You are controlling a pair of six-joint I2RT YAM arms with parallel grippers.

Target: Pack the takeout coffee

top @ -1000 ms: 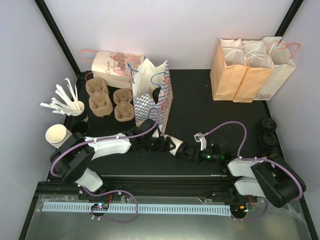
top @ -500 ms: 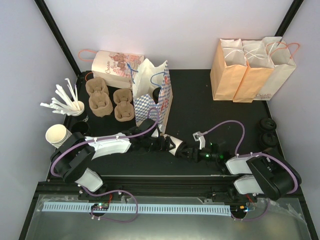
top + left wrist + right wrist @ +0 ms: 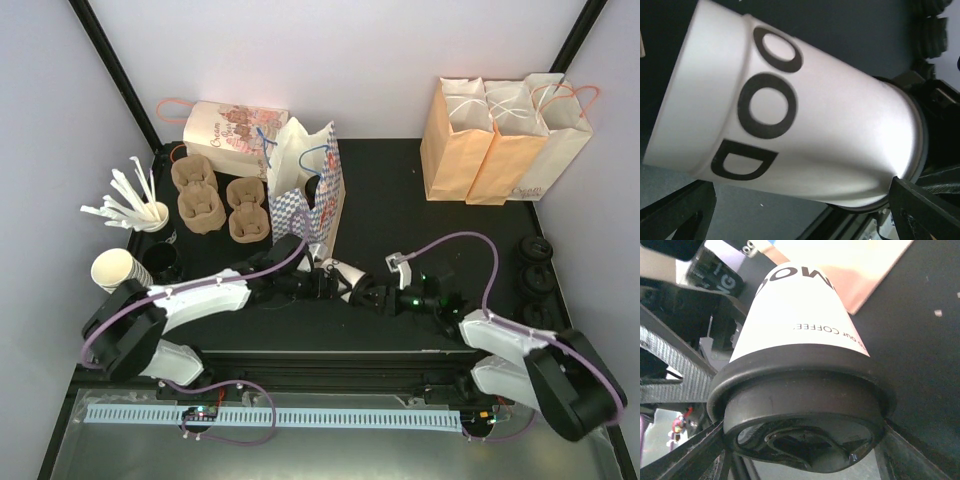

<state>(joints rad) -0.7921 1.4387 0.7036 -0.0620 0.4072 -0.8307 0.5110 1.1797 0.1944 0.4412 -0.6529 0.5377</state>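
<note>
The coffee cup (image 3: 347, 279) lies sideways betw. both grippers. Left gripper (image 3: 325, 283) wide open round its bottom; right gripper (image 3: 366, 294) prob. grips the lid (image 3: 805, 430).

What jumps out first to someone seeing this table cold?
The two arms meeting mid-table around one lidded white coffee cup lying on its side, both sets of jaws around it. Behind it stands a blue checked bag, and three tan paper bags line the far right.
</note>
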